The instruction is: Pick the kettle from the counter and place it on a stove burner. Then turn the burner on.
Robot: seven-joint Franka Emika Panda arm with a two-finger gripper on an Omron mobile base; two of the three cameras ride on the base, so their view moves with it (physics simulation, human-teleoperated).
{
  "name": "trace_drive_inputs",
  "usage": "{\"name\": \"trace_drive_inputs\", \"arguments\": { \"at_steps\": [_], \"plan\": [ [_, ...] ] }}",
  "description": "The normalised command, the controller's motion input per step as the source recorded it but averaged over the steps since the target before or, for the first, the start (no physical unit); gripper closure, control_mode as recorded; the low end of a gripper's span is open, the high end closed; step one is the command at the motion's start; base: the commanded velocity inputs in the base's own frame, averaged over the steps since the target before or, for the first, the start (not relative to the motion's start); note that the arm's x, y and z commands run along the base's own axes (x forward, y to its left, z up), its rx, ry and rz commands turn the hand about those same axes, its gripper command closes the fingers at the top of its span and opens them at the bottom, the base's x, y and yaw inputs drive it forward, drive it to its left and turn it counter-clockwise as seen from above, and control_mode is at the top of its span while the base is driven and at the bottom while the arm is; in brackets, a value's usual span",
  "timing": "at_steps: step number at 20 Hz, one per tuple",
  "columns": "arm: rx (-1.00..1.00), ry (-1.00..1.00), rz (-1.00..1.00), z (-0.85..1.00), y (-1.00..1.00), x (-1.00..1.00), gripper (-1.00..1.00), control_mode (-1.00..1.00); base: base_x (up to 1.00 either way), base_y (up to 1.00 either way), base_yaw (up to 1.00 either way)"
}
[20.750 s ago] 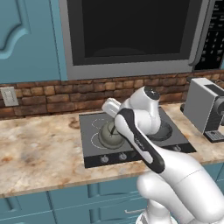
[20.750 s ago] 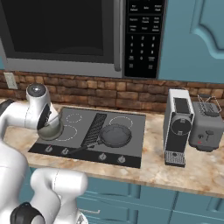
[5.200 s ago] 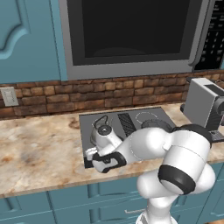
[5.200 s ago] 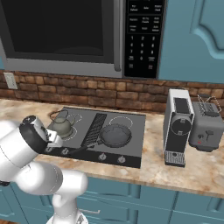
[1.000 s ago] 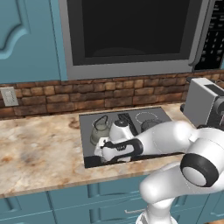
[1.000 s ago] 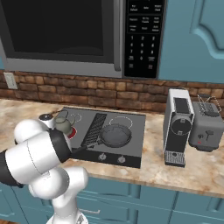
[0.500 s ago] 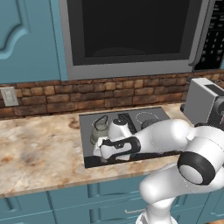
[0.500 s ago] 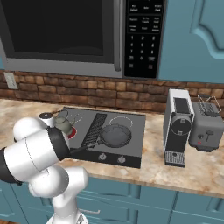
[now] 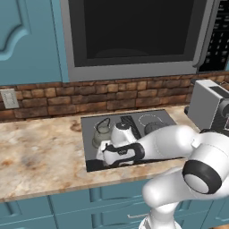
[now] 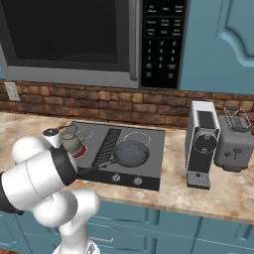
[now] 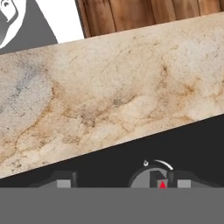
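Kettle (image 9: 102, 130) upright on stove burner (image 9: 95, 140)

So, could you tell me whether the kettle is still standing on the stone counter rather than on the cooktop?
No, the kettle stands on the dark cooktop, over a burner ring glowing red at its base, not on the counter.

No word can be read. The microwave keypad (image 10: 161, 43) carries rows of pale marks, among them digits such as 1, 2, 3, and below it a stove knob (image 11: 154, 178) bears a red triangle.
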Motion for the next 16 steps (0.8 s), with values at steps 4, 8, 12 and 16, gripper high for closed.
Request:
{"name": "trace_drive_inputs", "arguments": {
  "at_steps": [4,8,12,16],
  "plan": [
    [0.00,-0.16,0.00,0.62,0.00,-0.07,-1.00,-1.00,0.00,0.00,0.00],
    [0.00,-0.20,0.00,0.96,0.11,-0.01,-1.00,-1.00,0.00,0.00,0.00],
    [0.00,-0.27,-0.02,1.00,0.36,0.00,-1.00,-1.00,0.00,0.00,0.00],
    [0.00,-0.27,-0.06,1.00,0.45,0.00,-1.00,-1.00,0.00,0.00,0.00]
  ]
}}
